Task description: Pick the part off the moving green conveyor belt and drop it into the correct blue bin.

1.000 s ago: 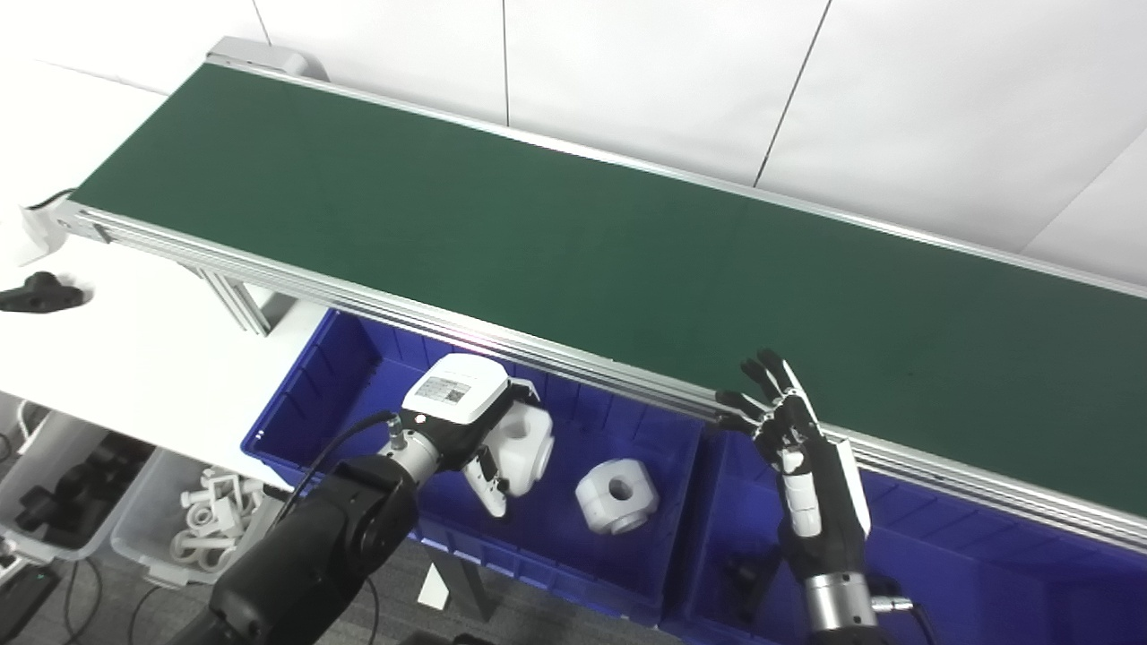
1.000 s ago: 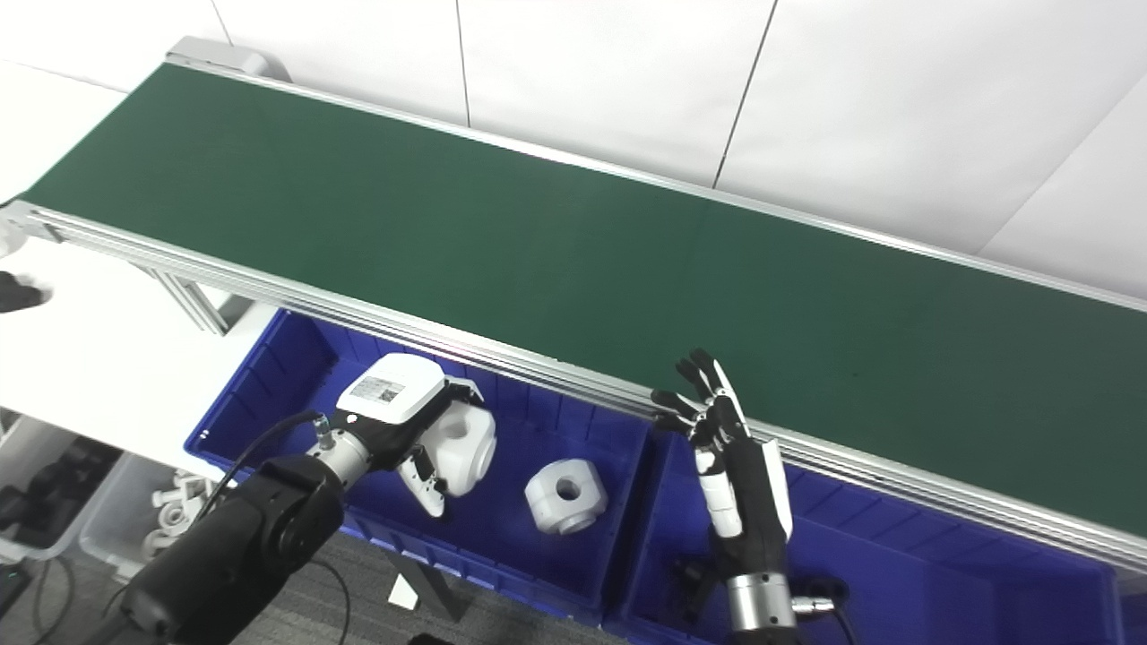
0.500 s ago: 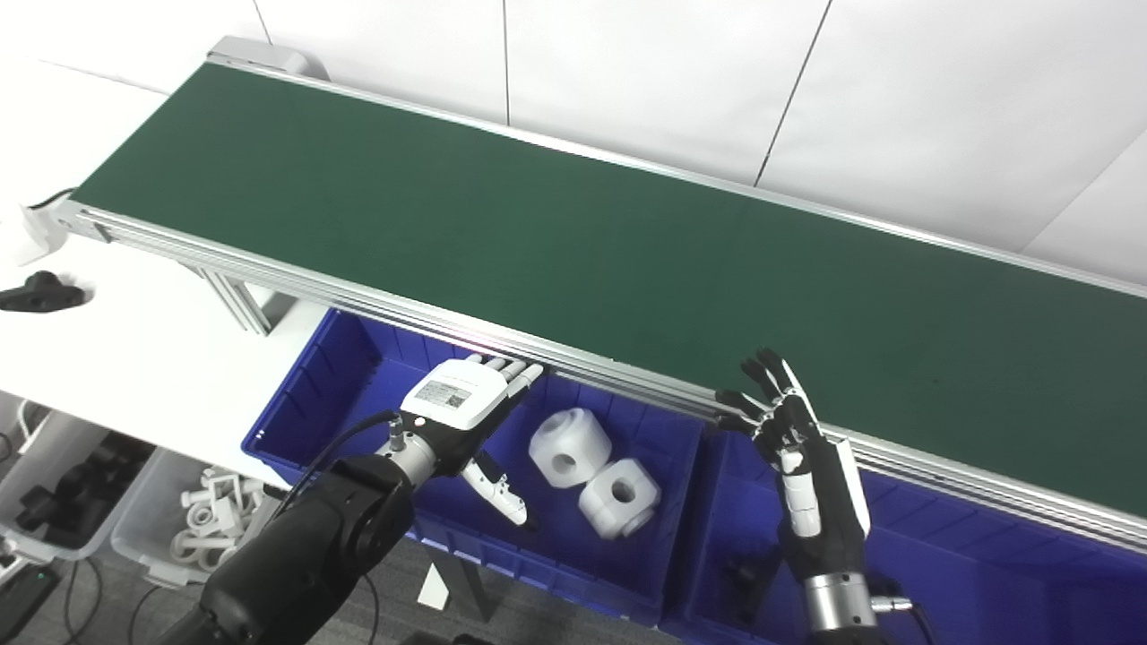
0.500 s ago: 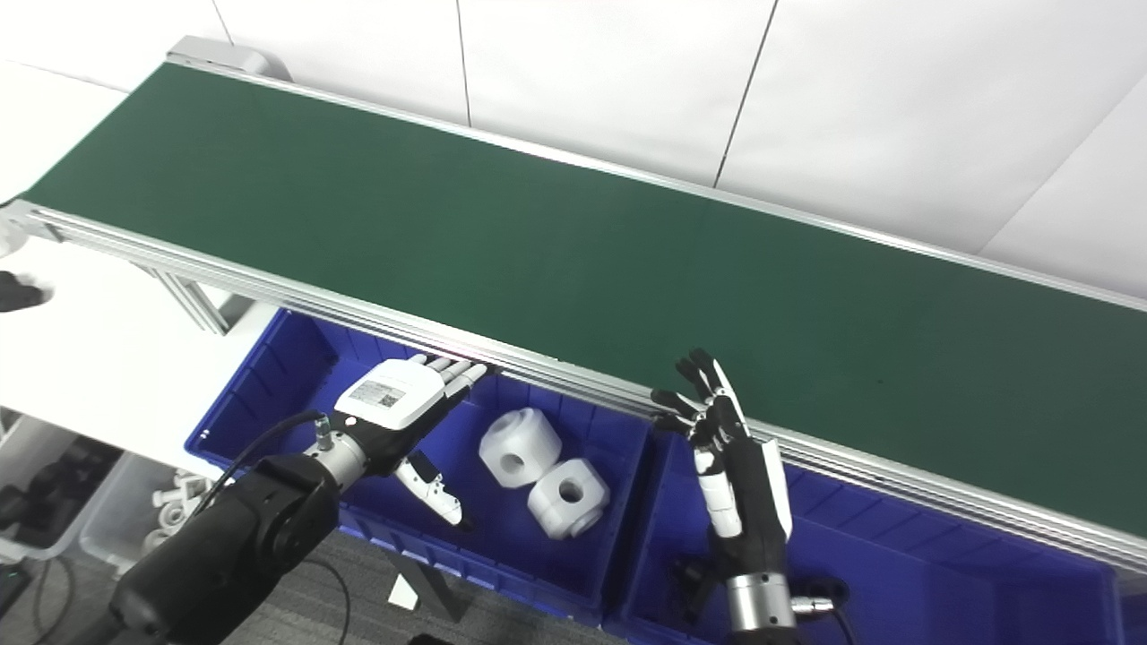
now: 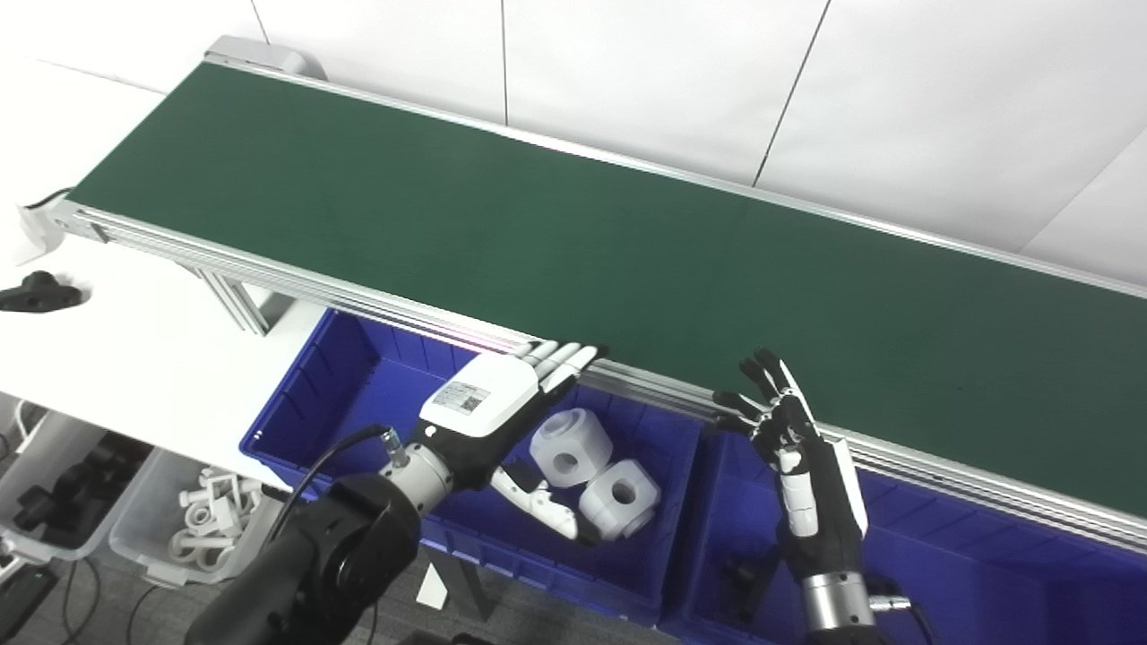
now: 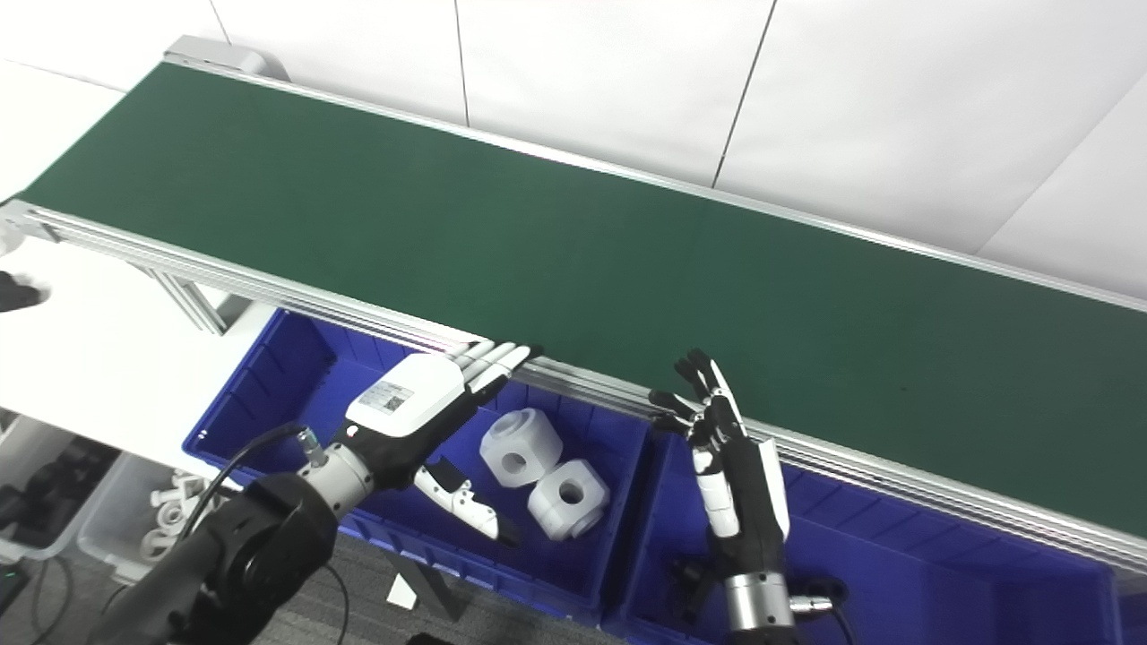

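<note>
Two white parts lie in the left bin [image 5: 296,394], touching each other near its right end: the far part [image 5: 570,435] and the near part [image 5: 620,500], each a rounded block with a round hole in one face. The left bin is blue and sits just below the near rail of the belt [image 5: 573,233], whose green surface runs from far left to near right and carries nothing.

The left hand [image 5: 488,412] hangs flat above the left bin, palm down, holding nothing. Its fingers [image 5: 563,358] are stretched out together toward the belt rail, and its thumb juts out to the near side beside the near part.

The right hand [image 6: 730,466] stands upright above the left end of the right bin, fingers spread and slightly curled, empty, with its fingertips [image 6: 703,372] over the near edge of the belt.

The right bin [image 5: 986,573], also blue, adjoins the left bin; a small dark object [image 5: 739,578] lies at its left end, too small to identify.

A white table [image 5: 134,340] lies to the left, with a black piece [image 5: 36,293] on it. Below the table, a clear box [image 5: 193,528] holds white pieces.
</note>
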You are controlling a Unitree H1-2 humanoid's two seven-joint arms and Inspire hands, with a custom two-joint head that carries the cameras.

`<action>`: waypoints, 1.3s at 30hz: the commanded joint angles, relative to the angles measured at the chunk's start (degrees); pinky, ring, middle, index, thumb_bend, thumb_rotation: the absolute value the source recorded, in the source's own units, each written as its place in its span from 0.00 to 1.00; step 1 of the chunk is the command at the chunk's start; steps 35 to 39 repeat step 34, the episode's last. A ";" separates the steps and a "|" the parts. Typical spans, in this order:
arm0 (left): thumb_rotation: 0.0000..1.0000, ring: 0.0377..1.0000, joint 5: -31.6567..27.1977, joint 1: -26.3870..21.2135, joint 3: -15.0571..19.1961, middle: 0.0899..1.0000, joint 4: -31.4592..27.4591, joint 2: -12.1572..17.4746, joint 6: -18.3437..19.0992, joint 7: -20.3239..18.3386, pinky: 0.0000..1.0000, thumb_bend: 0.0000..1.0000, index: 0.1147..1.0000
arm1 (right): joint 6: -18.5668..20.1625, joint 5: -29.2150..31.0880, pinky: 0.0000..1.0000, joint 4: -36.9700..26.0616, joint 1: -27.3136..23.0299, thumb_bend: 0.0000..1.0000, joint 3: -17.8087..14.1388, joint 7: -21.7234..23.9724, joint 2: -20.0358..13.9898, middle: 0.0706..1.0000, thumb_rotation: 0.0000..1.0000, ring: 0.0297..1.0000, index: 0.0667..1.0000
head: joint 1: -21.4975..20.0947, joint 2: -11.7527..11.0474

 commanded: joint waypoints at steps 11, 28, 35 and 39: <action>0.75 0.87 -14.09 -3.99 6.37 0.90 0.12 -7.67 -5.90 5.67 0.74 0.94 0.91 | -6.90 -14.86 0.80 2.69 0.73 0.74 0.82 -13.85 7.51 0.95 1.00 0.81 0.90 | -14.11 -3.45; 0.73 0.90 -18.51 -7.43 5.22 0.91 12.98 -15.47 -10.65 9.61 0.82 0.94 0.92 | -11.25 -16.20 0.77 4.36 3.83 0.72 0.67 -18.90 7.04 0.92 1.00 0.79 0.88 | -12.87 -9.37; 0.76 0.89 -16.18 -8.39 4.48 0.91 15.79 -16.34 -11.45 11.84 0.79 0.94 0.93 | -11.16 -12.42 0.79 4.43 3.81 0.76 0.08 -17.18 5.54 0.93 1.00 0.80 0.88 | -7.71 -9.65; 0.76 0.89 -16.18 -8.39 4.48 0.91 15.79 -16.34 -11.45 11.84 0.79 0.94 0.93 | -11.16 -12.42 0.79 4.43 3.81 0.76 0.08 -17.18 5.54 0.93 1.00 0.80 0.88 | -7.71 -9.65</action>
